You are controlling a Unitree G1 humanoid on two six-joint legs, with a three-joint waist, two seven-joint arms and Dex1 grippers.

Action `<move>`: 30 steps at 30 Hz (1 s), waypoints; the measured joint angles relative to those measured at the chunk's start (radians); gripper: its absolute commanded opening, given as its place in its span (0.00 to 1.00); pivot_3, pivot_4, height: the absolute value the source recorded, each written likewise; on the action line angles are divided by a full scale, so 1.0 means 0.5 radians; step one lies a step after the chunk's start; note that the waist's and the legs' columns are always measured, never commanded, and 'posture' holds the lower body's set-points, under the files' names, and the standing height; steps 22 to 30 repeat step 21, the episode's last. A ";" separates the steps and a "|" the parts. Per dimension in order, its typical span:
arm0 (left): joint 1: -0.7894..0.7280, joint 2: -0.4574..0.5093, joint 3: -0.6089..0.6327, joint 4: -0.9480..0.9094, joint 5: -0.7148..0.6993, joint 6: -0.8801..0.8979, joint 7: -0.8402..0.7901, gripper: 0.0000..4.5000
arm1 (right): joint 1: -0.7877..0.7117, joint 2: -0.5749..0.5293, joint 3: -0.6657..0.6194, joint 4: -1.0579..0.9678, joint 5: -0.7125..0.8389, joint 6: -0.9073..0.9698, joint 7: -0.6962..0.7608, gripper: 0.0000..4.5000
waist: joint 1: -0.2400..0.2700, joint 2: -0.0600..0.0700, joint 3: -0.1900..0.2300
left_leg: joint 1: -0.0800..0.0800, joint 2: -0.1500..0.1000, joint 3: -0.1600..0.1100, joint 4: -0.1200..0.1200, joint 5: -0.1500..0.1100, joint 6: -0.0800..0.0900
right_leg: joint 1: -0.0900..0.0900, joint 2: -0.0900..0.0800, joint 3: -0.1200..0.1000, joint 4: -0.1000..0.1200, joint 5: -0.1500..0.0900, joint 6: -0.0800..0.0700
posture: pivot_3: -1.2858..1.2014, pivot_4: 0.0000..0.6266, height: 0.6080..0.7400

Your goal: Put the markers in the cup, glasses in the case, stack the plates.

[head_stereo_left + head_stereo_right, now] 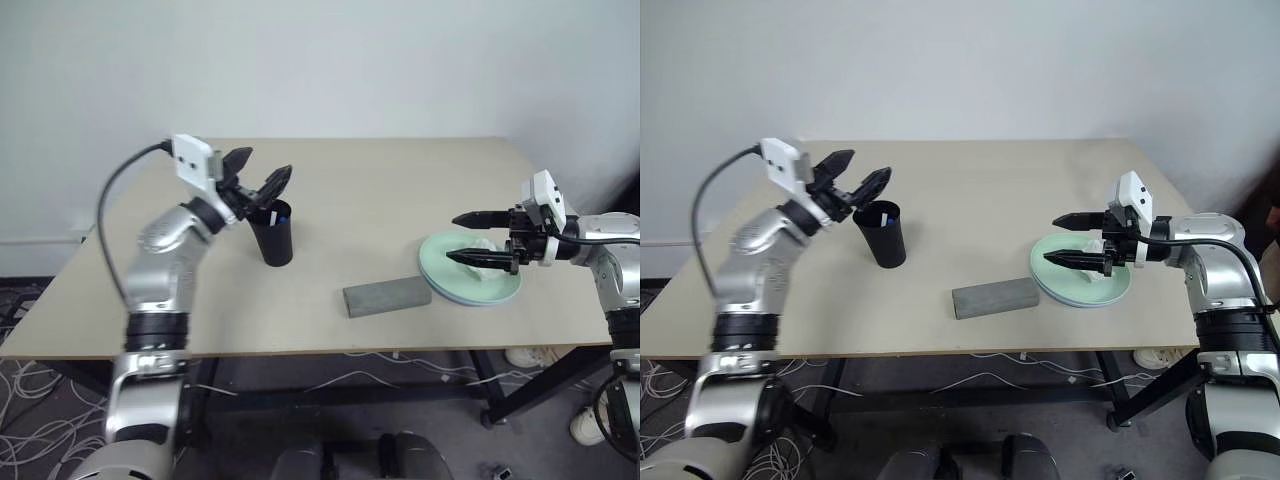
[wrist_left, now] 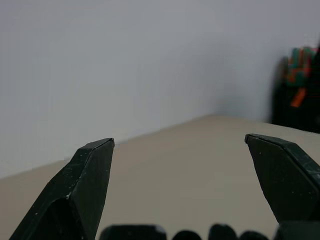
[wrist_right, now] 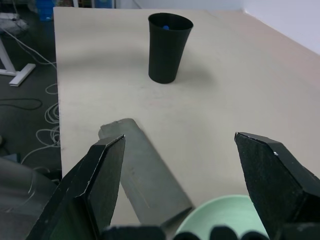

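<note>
Black cup (image 1: 272, 238) stands upright left of centre with a blue-capped marker (image 3: 165, 27) inside, so we read our left gripper (image 1: 257, 172), spread empty above it, as finished, right gripper (image 1: 482, 238) spread over the stacked plates (image 1: 440, 280).

Left tool (image 1: 258, 175) and right tool (image 1: 468, 238) both gape wide, arms raised.

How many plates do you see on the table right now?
2, stacked at the table's right side: the mint green plate on top, the light blue plate showing as an edge beneath it. White tissue lies on top.
</note>
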 measured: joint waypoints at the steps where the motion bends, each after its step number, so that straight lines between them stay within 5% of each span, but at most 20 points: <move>1: 0.045 0.098 0.021 -0.060 -0.047 0.096 -0.067 0.99 | 0.004 -0.002 -0.004 -0.008 0.000 0.010 -0.005 0.84 | 0.001 0.000 0.000 | 0.000 0.000 0.000 0.000 0.000 0.000 | 0.000 0.000 0.000 0.000 0.000 0.000 | 0.52 0.00 1.00; 13: 0.746 0.796 0.339 -0.275 -0.440 0.664 -0.864 0.99 | 0.161 -0.018 -0.040 -0.259 0.065 0.115 -0.081 0.84 | 0.006 0.007 0.004 | -0.003 0.000 0.001 -0.008 -0.002 -0.004 | -0.009 -0.003 0.001 -0.002 -0.001 0.000 | 0.52 0.00 1.00; 18: 0.996 0.828 0.372 -0.281 -0.420 0.600 -1.020 0.99 | 0.167 -0.040 -0.036 -0.302 0.071 0.156 -0.083 0.84 | 0.007 0.008 0.005 | -0.005 0.002 0.002 -0.012 -0.001 -0.007 | -0.018 -0.003 0.002 -0.001 -0.001 0.000 | 0.52 0.00 1.00; 30: 1.028 0.784 0.387 -0.305 -0.418 0.567 -0.983 0.99 | 0.181 -0.054 -0.037 -0.307 0.071 0.156 -0.088 0.84 | 0.007 0.008 0.005 | -0.006 0.002 0.004 -0.013 0.000 -0.007 | -0.019 -0.004 0.003 -0.001 -0.001 0.000 | 0.52 0.00 1.00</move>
